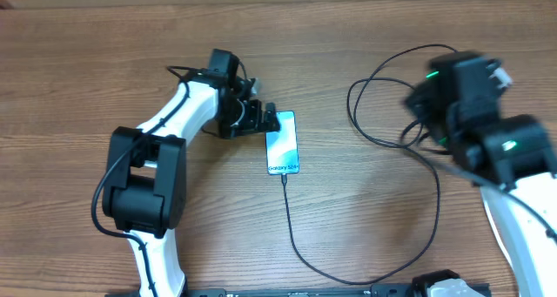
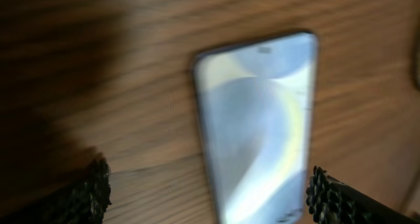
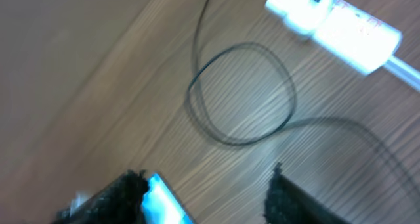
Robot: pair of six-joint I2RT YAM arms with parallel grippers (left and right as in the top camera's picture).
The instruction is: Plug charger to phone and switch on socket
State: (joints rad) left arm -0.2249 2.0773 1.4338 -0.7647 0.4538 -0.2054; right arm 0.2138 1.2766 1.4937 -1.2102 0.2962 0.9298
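Observation:
The phone (image 1: 283, 143) lies on the wooden table with its light-blue screen up and dark text at its near end. The thin black charger cable (image 1: 296, 236) meets that near end, runs along the table front and curls into loops (image 1: 383, 97) at the right. My left gripper (image 1: 259, 118) is open at the phone's far left corner. In the left wrist view the phone (image 2: 259, 125) lies between the open fingers (image 2: 210, 201), closer to the right one. My right gripper (image 3: 207, 194) is open and empty above the cable loop (image 3: 239, 96). The white socket strip (image 3: 335, 23) lies beyond the loop.
The right arm (image 1: 470, 114) is blurred and hangs over the right side of the table. A bright blue shape (image 3: 164, 201) shows beside the right gripper's left finger. A white object (image 1: 448, 286) sits at the table's front edge.

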